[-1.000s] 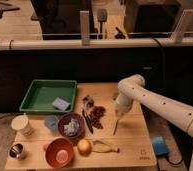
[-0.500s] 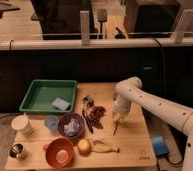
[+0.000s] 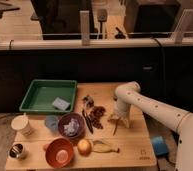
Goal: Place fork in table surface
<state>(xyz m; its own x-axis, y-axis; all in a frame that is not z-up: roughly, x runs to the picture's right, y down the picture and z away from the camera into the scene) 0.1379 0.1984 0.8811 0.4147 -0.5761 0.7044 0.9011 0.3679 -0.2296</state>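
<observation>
The arm is dropping and drawing a little toward the left of the frame compared with a second ago: its pale elbow is now sitting lower over the right-centre of the surface (image 3: 133,141), and the gripper (image 3: 117,120) is hanging closer to the wood than it was. The gripper is pointing down and appears to be open over the upper end of the fork (image 3: 115,129), which is sticking out below it as a slim, steeply tilted sliver. This is looking like the final lowering for the pick-up, with the grasp not yet made. The fork is lying on a bare strip of wood, with the dark reddish clump (image 3: 96,114) and the black-handled utensil (image 3: 87,123) lying just to its left and the banana (image 3: 105,146) lying below it toward the bottom of the frame. The purple bowl (image 3: 71,125) and green tray (image 3: 47,95) are sitting close together on the left. The next move is probably closing the gripper on the fork.
</observation>
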